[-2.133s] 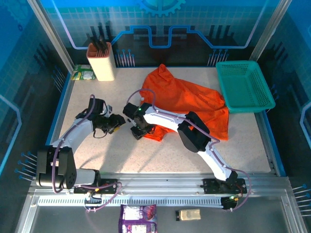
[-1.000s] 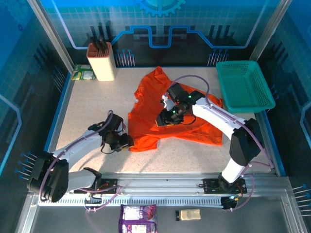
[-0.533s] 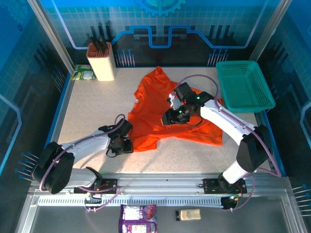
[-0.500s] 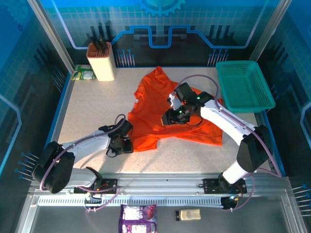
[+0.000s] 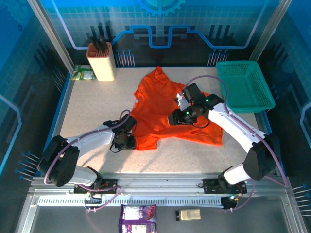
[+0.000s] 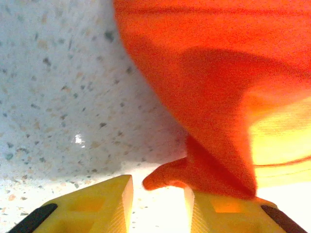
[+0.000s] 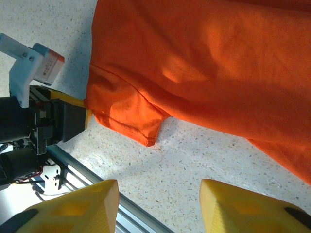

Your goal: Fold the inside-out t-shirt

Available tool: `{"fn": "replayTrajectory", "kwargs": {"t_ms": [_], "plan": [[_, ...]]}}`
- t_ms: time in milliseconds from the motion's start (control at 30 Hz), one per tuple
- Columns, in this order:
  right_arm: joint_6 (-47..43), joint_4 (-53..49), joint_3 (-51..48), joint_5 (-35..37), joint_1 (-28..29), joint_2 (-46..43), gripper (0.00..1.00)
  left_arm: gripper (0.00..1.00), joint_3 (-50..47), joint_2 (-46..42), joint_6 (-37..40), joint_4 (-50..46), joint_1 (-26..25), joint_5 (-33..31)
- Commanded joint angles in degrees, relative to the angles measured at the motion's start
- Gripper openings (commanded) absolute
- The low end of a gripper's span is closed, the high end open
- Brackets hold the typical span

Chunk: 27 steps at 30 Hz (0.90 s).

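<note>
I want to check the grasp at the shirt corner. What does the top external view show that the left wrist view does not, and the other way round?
Top external view: both arms, the left gripper at the near left corner of the t-shirt, the right gripper above its middle, the teal basket and a beige holder at the far side. Left wrist view: the yellow fingers standing apart, with a cloth tip hanging between them. Both: the orange cloth lying on the speckled table.

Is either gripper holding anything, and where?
Right gripper: open, nothing held. Left gripper at the near-left corner of the orange-red cloth t-shirt; grip cannot be told.
</note>
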Motion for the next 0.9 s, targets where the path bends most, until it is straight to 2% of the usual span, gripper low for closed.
{"fn": "replayTrajectory", "kwargs": {"t_ms": [0,300,567,633,733,867], "plan": [[0.4,-1.9,-0.8,0.4,-1.2,-1.8,0.49,0.34,2.6,-2.6,1.5,-1.8,-0.6,0.0],[-0.1,-2.6,-0.5,0.5,-1.8,-2.4,0.49,0.34,3.7,1.3,4.6,-2.4,-0.6,-2.2],[0.1,-2.8,-1.6,1.2,-2.5,-3.6,0.49,0.33,1.8,5.0,4.7,1.3,-0.6,0.2],[0.2,-3.1,-2.1,2.5,-3.0,-4.0,0.49,0.29,1.2,5.1,4.5,2.2,-0.6,1.4],[1.2,-4.7,-3.9,8.1,-4.7,-4.7,0.49,0.17,0.7,5.0,3.9,2.4,-0.6,1.5],[2.9,-5.1,-10.3,12.4,-11.6,-6.9,0.48,0.05,0.4,2.5,2.6,1.2,0.3,0.4]]}}
